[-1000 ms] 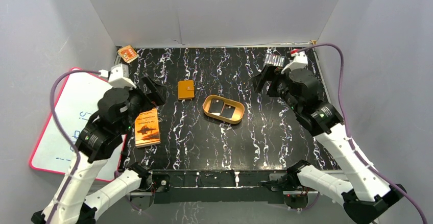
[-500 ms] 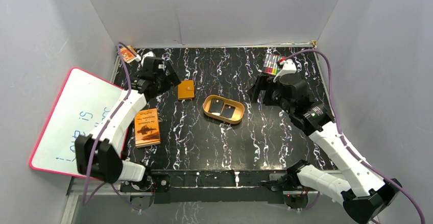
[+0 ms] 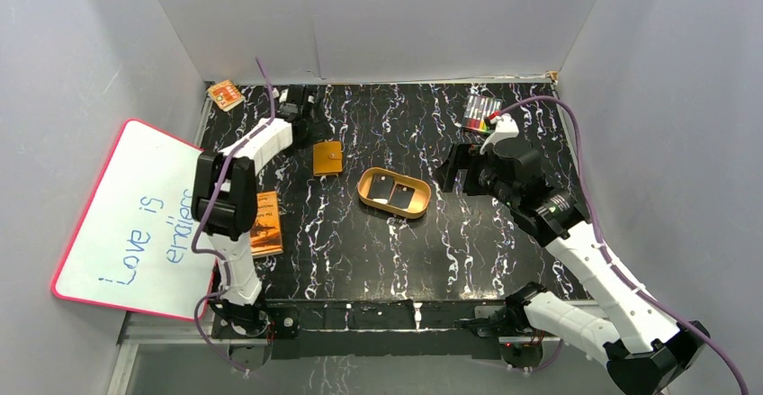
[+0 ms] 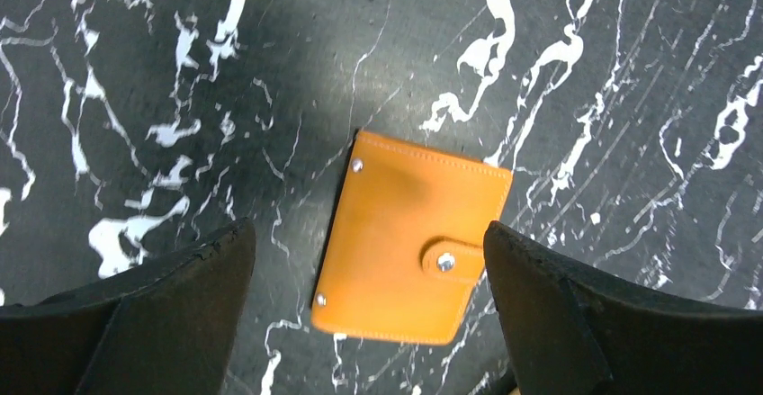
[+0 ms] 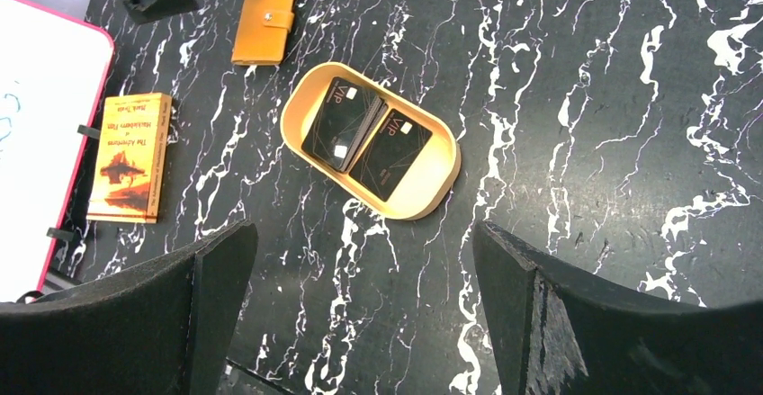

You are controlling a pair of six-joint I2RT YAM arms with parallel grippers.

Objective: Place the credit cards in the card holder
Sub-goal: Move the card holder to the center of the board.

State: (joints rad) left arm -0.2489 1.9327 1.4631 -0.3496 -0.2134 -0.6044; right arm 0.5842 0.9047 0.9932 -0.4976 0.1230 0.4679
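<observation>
Orange-brown leather is filling the middle of the left wrist view: the card holder (image 4: 409, 251) is lying closed and flat on the black marbled tabletop (image 4: 135, 71), slightly tilted, its snap tab fastened. The left hand (image 4: 367, 233) is hovering wide open above it, with one dark finger (image 4: 135, 323) at 9 o'clock of the holder and the other at 3 o'clock. Neither is touching it, and nothing is being held. The right hand (image 5: 364, 233) is also gaping wide and gripping nothing, hanging above the tabletop at 3 o'clock of the tan oval tray (image 5: 447, 175). Its camera is giving detail that the overhead view is losing: the credit cards (image 5: 364, 134) are lying overlapped inside the tray, black with pale "VIP" lettering, though their number is not telling clearly. From above, the holder is sitting at 10 o'clock of the tray, apart from it, and the orange booklet (image 3: 267, 228) at 8 o'clock is being partly covered by the left arm. The whiteboard (image 3: 126, 224) is leaning off the tabletop's 9 o'clock edge, its writing cut off by that arm. The left hand itself is blending into the dark tabletop there. The left wrist view is showing only a sliver of the tray and no cards.
</observation>
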